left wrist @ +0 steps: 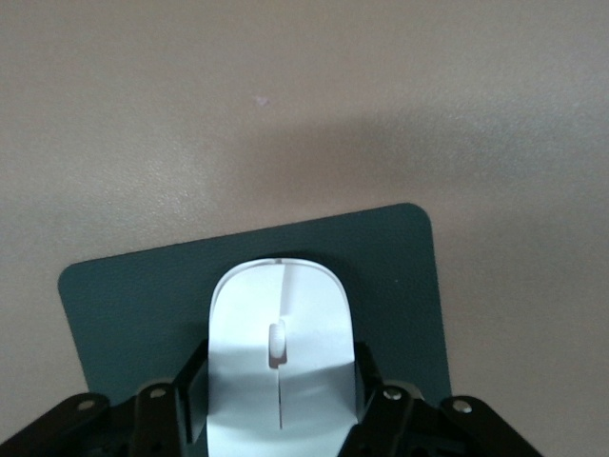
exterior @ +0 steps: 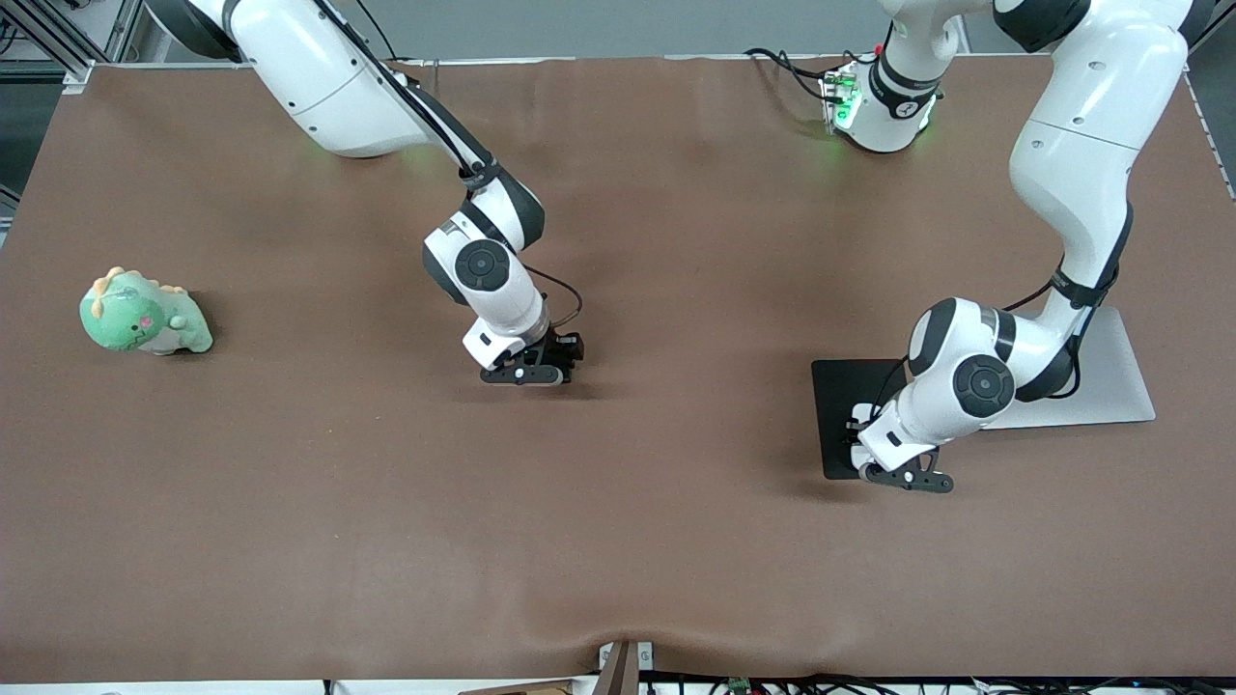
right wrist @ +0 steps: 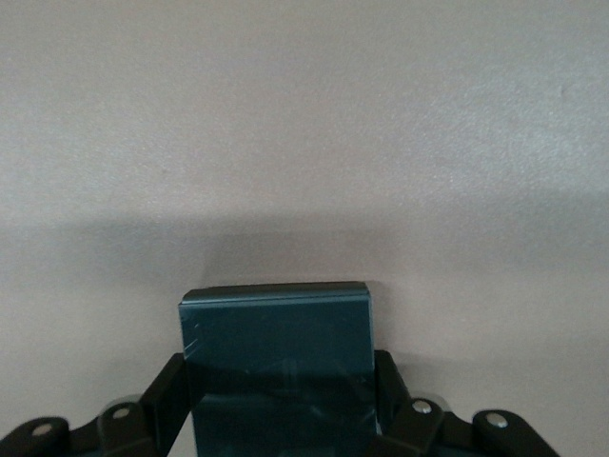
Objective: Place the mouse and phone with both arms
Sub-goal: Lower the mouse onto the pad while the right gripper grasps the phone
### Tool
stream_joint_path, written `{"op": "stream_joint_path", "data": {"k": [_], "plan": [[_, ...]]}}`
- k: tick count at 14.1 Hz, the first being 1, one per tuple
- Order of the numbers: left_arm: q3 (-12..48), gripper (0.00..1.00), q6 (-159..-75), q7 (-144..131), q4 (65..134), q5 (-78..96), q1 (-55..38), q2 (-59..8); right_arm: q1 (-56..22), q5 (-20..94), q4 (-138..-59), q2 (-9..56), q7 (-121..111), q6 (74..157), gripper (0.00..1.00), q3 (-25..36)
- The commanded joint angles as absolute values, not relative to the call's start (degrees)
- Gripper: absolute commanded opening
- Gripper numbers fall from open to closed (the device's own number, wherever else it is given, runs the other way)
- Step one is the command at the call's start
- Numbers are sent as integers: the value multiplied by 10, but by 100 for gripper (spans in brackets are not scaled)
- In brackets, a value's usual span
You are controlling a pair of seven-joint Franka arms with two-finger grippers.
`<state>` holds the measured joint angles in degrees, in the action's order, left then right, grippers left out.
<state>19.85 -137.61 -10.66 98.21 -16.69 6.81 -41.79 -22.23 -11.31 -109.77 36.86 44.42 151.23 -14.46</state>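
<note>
My left gripper (exterior: 906, 475) is low over the flat black pad (exterior: 836, 388) at the left arm's end of the table. In the left wrist view its fingers (left wrist: 373, 381) press both sides of the white mouse (left wrist: 282, 328), which is over the pad (left wrist: 124, 300). I cannot tell whether the mouse rests on the pad. My right gripper (exterior: 526, 373) is low over the bare brown table near its middle. In the right wrist view it (right wrist: 281, 386) is shut on the black phone (right wrist: 276, 333), close above the table. The mouse is partly hidden and the phone hidden by the hands in the front view.
A flat silver-grey slab (exterior: 1120, 381) lies beside the pad, partly under the left arm. A green plush dinosaur (exterior: 143, 315) lies at the right arm's end of the table. The brown table cover (exterior: 618, 541) spreads toward the front camera.
</note>
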Motion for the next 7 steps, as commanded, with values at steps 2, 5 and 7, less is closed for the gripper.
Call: {"op": "stream_joint_path", "data": {"k": [2, 5, 7], "plan": [[201, 100, -1385, -105, 986, -178, 74, -416, -199, -140, -1075, 368, 458, 1437, 0, -157], [202, 100, -1377, -108, 987, -178, 74, -404, -177, -138, -1041, 345, 487, 1326, 0, -177], [202, 100, -1358, -110, 984, -178, 73, -373, -164, -138, -1045, 334, 486, 1320, 0, -178]]}}
